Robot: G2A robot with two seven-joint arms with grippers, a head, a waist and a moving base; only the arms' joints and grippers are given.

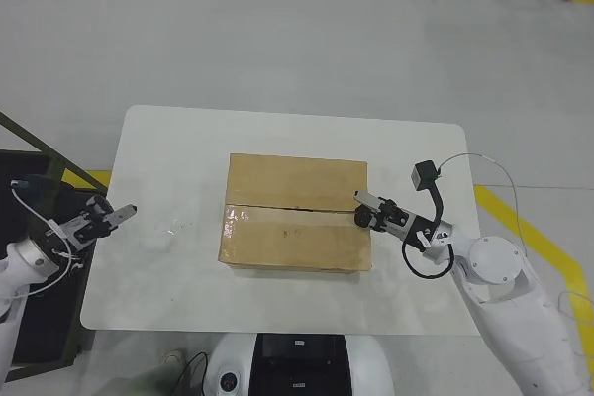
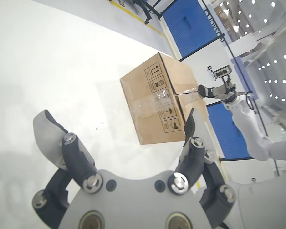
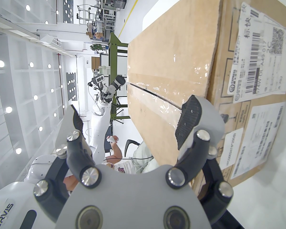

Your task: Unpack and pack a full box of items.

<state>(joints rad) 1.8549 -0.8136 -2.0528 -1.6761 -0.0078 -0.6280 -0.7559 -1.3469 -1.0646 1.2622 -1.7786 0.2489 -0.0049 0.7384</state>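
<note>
**Closed box mid-table, right gripper spread at its seam end**

We see the cardboard box (image 1: pixel 295 213) sitting flat in the middle of the white table (image 1: pixel 178 148), its top flaps shut. Its long axis runs across the table from the left arm's side to the right arm's side. The seam (image 3: pixel 155 94) between the two flaps follows that same line, under clear tape. The short end facing the right arm carries white shipping labels (image 3: pixel 257 72). The short end facing the left arm carries printed handling symbols (image 2: pixel 162 98).

The right gripper (image 1: pixel 364 206) is at the box's right end, level with the top edge where the seam runs out. Its fingers are spread wide and hold nothing. One ribbed pad (image 3: pixel 188 120) lies over the taped corner of the top, and we cannot tell whether it touches the cardboard. The other finger hangs in the air beside the box.

The left gripper (image 1: pixel 127 212) hovers over the table's left part, well apart from the box and pointing towards it. Its fingers are also spread, with nothing between them.

Off the table's left edge stands a dark green frame (image 1: pixel 10 129). A yellow floor line (image 1: pixel 520 223) runs past on the right. Nothing lies between either gripper and the box.
</note>
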